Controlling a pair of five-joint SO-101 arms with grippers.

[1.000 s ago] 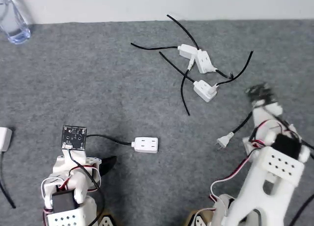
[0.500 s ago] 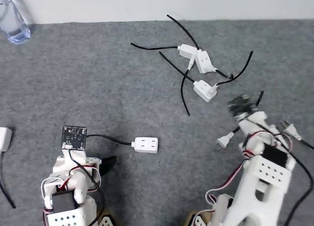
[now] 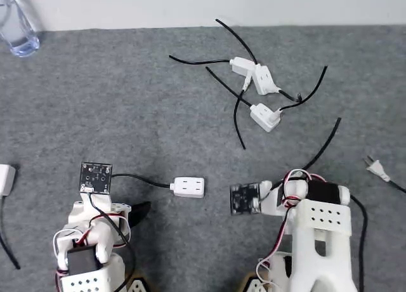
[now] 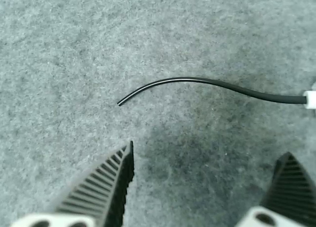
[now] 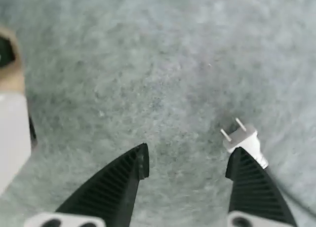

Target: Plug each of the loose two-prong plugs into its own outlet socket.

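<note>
A white outlet socket lies on the grey carpet, its black cord curving past my left gripper, which hangs open and empty over bare carpet. One of its black fingers shows by the left arm. A loose white two-prong plug lies on the carpet just off one finger of my right gripper, which is open and holds nothing. The right arm covers that plug in the high view. A second loose plug lies at the far right.
Two white sockets joined with plugs and a third joined pair lie at the back with tangled black cords. A clear container stands at the back left. A white block with a cord sits at the left edge.
The right arm has swung left and down over the nearer loose plug, uncovering the plug at the far right. The left arm and the socket have not moved.
</note>
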